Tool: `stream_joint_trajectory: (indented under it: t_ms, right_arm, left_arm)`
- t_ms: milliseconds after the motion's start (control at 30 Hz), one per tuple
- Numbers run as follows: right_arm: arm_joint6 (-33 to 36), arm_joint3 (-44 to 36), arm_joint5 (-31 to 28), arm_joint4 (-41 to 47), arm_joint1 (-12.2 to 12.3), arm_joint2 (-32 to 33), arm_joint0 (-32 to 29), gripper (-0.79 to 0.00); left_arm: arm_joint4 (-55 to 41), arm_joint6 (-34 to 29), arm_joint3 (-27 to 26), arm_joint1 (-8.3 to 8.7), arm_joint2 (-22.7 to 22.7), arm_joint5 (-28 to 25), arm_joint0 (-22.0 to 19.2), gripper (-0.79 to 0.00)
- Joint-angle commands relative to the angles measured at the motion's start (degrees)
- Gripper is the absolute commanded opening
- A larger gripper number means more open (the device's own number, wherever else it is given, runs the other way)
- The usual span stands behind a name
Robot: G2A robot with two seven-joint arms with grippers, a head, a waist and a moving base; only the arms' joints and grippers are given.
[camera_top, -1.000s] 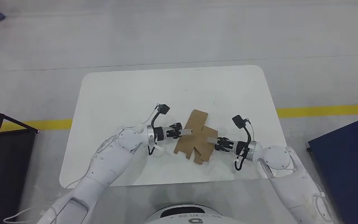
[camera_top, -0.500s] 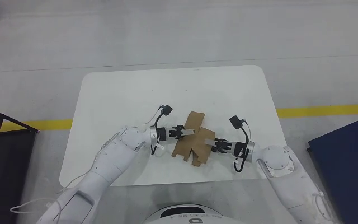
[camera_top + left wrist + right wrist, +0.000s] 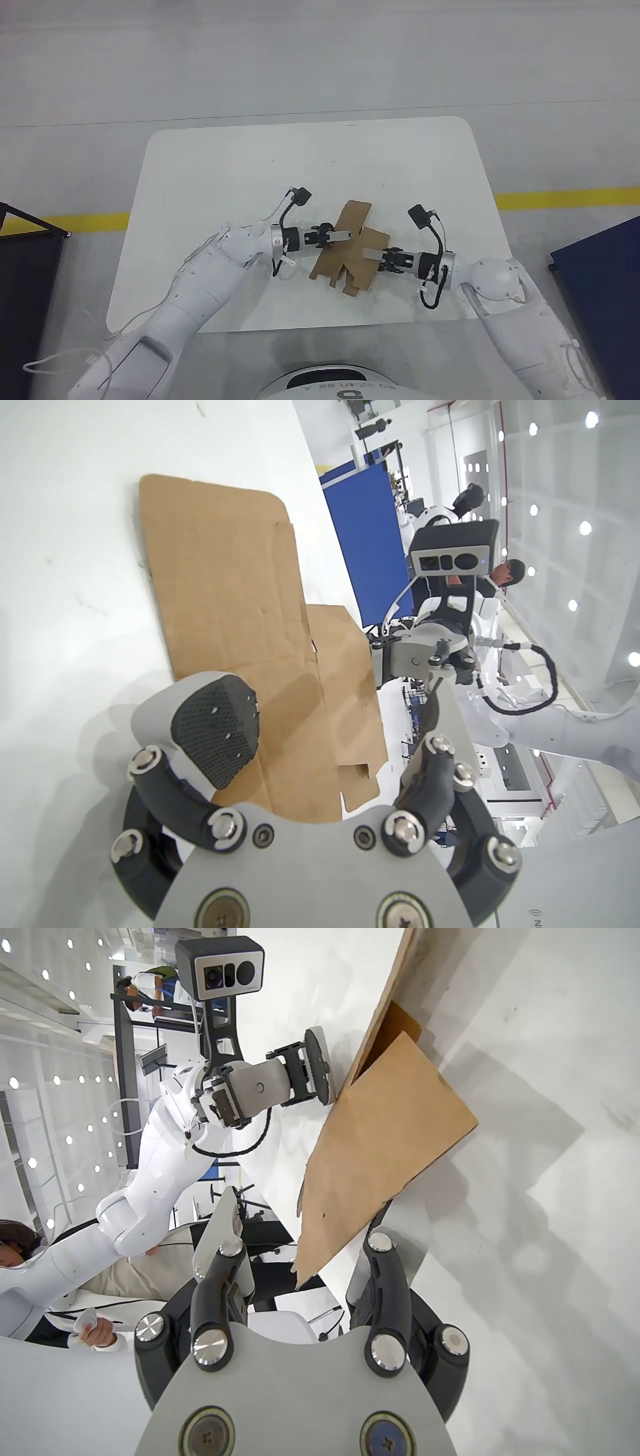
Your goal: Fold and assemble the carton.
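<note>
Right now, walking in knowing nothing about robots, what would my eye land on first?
Probably the brown cardboard carton, lying mostly flat in the middle of the white table with one flap lifted off the surface. Two white robot arms flank it: the left gripper is at one edge and the right gripper at the raised flap, both with fingers open.

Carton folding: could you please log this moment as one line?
carton: unassembled on table, one flap raised | left gripper: open, at carton's edge | right gripper: open around the flap
</note>
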Motion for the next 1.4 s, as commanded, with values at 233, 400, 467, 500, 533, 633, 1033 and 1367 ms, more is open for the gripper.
stream_joint_trajectory:
  t_ms: [233,400,467,500,533,633,1033,1367]
  right_arm:
    - [-2.3,-0.3,2.2,-3.3,0.2,-0.7,0.2,-0.785]
    - [-1.5,-0.9,1.5,-2.0,0.7,1.2,-0.6,-0.785]
    - [-0.4,-1.4,0.7,-1.0,1.0,2.9,-0.9,-0.785]
    - [-0.2,-1.9,0.5,-1.0,1.1,3.6,-1.2,-0.785]
    - [-0.1,-2.4,0.1,-0.7,1.2,4.3,-1.4,-0.785]
    - [4.0,-4.3,-2.8,5.6,1.5,5.6,-1.5,-0.785]
    - [6.4,-4.3,-5.9,18.4,0.9,3.2,-1.8,-0.785]
    - [1.8,11.6,-14.8,32.0,-1.6,-5.0,10.5,-0.785]
  left_arm:
    - [-0.3,0.7,-1.0,0.22,-0.8,-1.8,0.1,0.000]
    - [-0.1,1.1,-4.0,1.10,-3.0,-3.9,0.8,0.000]
    - [0.2,1.4,-5.8,1.72,-4.7,-4.3,1.3,0.000]
    - [0.4,1.6,-6.9,2.09,-5.7,-4.4,1.6,0.000]
    - [0.5,1.8,-8.2,2.48,-6.8,-4.4,2.0,0.000]
    - [1.3,1.8,-12.9,3.83,-10.7,-3.8,3.7,0.000]
    - [3.3,3.2,-18.4,5.27,-15.3,-2.1,6.4,0.000]
    - [8.1,12.8,-25.1,7.79,-27.2,-5.8,14.5,0.000]
